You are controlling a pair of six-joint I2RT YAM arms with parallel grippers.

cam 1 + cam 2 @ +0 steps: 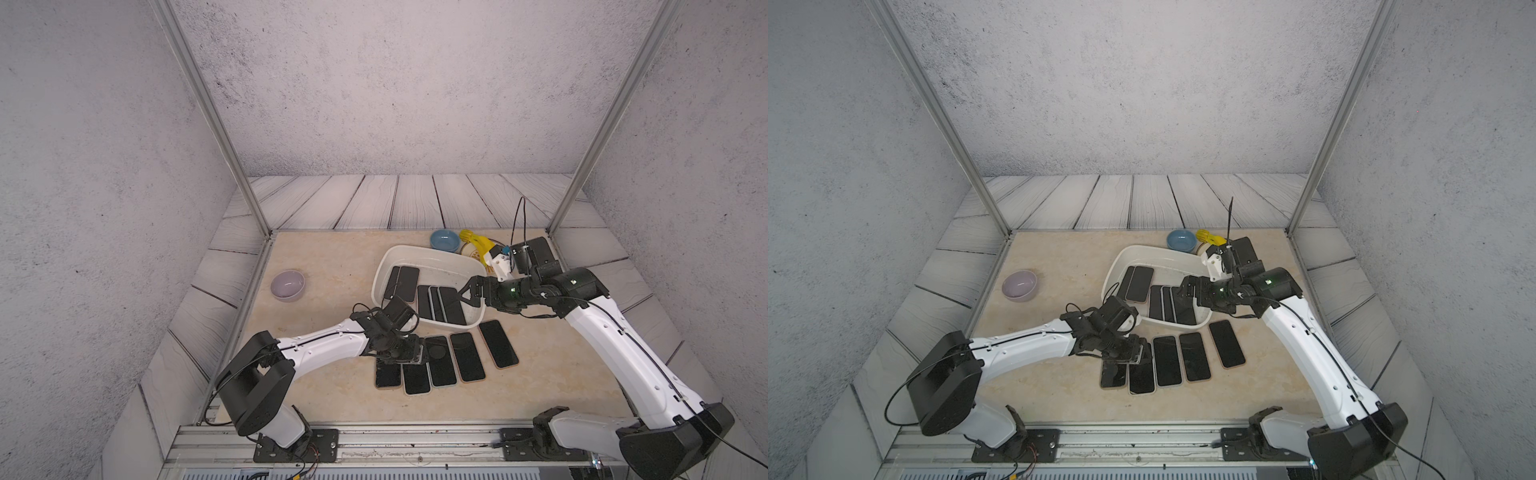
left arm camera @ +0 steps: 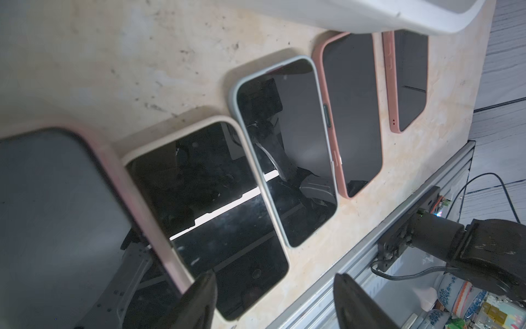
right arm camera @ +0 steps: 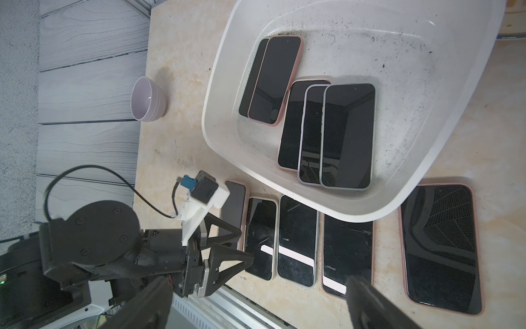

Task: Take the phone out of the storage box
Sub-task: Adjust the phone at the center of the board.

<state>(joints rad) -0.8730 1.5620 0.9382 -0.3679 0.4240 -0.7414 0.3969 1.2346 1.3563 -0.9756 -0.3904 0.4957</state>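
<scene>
The storage box (image 1: 415, 248) (image 3: 355, 212) is a shallow white tub at the middle right of the table. Several dark-screened phones lie in it: an overlapping pair (image 1: 402, 283) (image 3: 273, 79) and three fanned together (image 1: 442, 305) (image 3: 327, 134). My right gripper (image 1: 463, 293) (image 3: 259, 287) hovers open over the box's right side, holding nothing. Several more phones (image 1: 467, 356) (image 2: 284, 148) lie in a row on the table in front of the box. My left gripper (image 1: 415, 353) (image 2: 274, 284) stands open low over the row's left end, where a pink-cased phone (image 2: 57, 213) overlaps its neighbour.
A lilac bowl (image 1: 287, 284) sits at the left of the table. A blue bowl (image 1: 444, 240) and a yellow item (image 1: 478, 243) stand behind the box. An aluminium rail (image 1: 374, 440) runs along the front edge, and metal posts rise at the back corners.
</scene>
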